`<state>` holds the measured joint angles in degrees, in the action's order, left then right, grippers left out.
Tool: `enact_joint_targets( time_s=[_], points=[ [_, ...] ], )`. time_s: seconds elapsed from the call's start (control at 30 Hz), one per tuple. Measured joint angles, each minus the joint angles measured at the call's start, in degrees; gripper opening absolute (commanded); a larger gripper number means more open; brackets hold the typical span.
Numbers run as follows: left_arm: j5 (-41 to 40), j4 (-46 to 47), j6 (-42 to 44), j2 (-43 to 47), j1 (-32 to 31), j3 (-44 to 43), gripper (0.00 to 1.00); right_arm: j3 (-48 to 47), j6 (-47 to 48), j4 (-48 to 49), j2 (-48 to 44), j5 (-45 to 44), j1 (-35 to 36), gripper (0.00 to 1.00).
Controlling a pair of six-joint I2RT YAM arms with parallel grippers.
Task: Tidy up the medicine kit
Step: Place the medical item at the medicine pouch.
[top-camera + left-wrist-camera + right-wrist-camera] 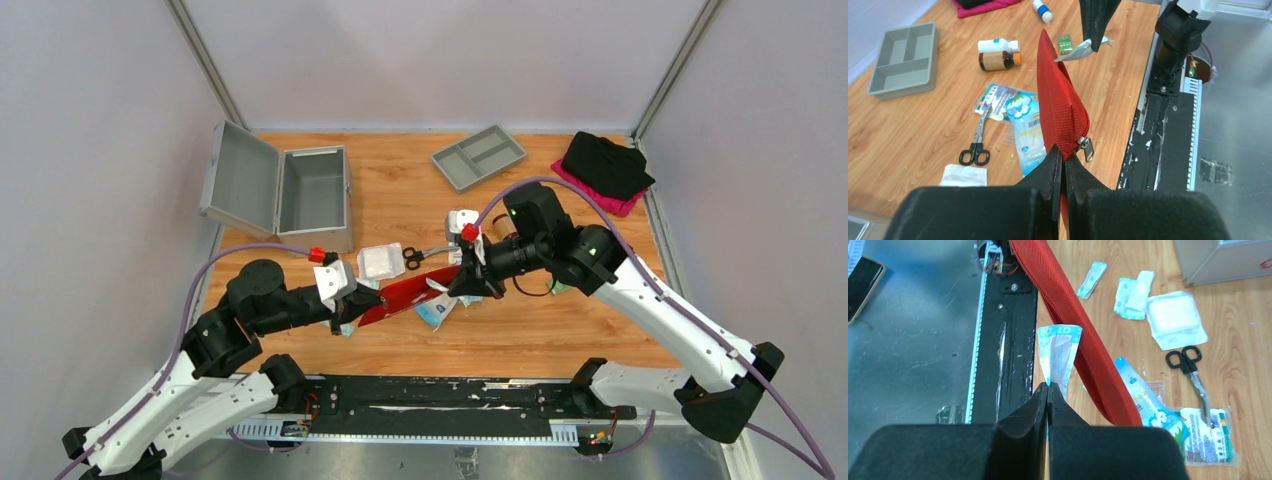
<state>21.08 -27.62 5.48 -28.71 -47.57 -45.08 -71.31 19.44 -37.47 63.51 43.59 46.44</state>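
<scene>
The medicine kit (312, 192) is a silver-grey metal case standing at the back left with its lid swung open. My left gripper (1064, 159) is shut on the zipper end of a red fabric pouch (1058, 100), which it holds up above the table. In the top view the pouch (405, 296) stretches between both grippers. My right gripper (1048, 387) is shut on a small white-and-blue packet (1059, 352) right beside the pouch's other end. Its corner (1223, 260) shows in the right wrist view.
A grey compartment tray (478, 156) and a black-and-pink cloth (605, 170) lie at the back. Scissors (975, 145), a blue-white bag (1025, 130), three bottles (998, 61), a gauze pad (1175, 320) and small packets are scattered on the wood. The black rail (450, 395) runs along the near edge.
</scene>
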Motion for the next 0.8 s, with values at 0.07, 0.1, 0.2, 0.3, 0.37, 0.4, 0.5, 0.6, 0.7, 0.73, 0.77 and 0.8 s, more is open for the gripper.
enact_joint_targets(
  time_s=[0.07,0.1,0.2,0.3,0.37,0.4,0.5,0.6,0.7,0.73,0.77,0.8],
  points=[
    [1.05,-0.17,0.44,-0.04,0.0,-0.13,0.0,-0.83,1.31,-2.25,1.16,0.81,0.0,0.0],
    [1.62,-0.35,0.63,-0.04,0.0,-0.15,0.0,-1.25,1.84,-3.52,1.75,1.18,0.0,0.0],
    [2.4,-0.72,1.03,-0.04,0.0,-0.15,0.0,-1.62,3.41,-6.03,2.89,1.95,0.0,0.0],
    [3.37,-0.9,1.38,-0.07,0.0,-0.15,0.0,-2.47,4.7,-8.35,3.96,2.08,0.0,0.0],
    [4.28,-0.92,1.51,-0.13,0.0,-0.15,0.0,-3.41,5.62,-9.77,4.66,2.01,0.0,0.0],
    [4.74,-0.96,1.57,-0.24,0.0,-0.2,0.0,-3.8,5.99,-10.25,4.94,1.97,0.0,0.0],
    [6.49,-1.16,1.75,-0.81,0.0,-0.37,0.0,-5.75,7.52,-12.79,6.29,1.51,0.0,0.0],
    [8.13,-1.6,2.27,-1.46,0.0,-0.79,0.0,-7.63,9.09,-15.39,7.93,1.01,0.0,0.0],
    [9.2,-1.99,2.82,-1.97,0.0,-1.11,0.0,-8.98,10.36,-17.73,9.6,0.76,0.0,0.0],
    [9.51,-2.19,2.97,-2.19,0.0,-1.27,0.0,-9.31,10.78,-18.71,10.25,0.72,0.0,0.0],
    [9.68,-2.32,3.1,-2.32,0.0,-1.36,0.0,-9.55,11.08,-19.41,10.71,0.74,0.0,0.0],
    [9.81,-2.49,3.15,-2.4,0.0,-1.49,0.0,-9.62,11.45,-19.98,11.1,0.74,0.0,0.0]
  ],
)
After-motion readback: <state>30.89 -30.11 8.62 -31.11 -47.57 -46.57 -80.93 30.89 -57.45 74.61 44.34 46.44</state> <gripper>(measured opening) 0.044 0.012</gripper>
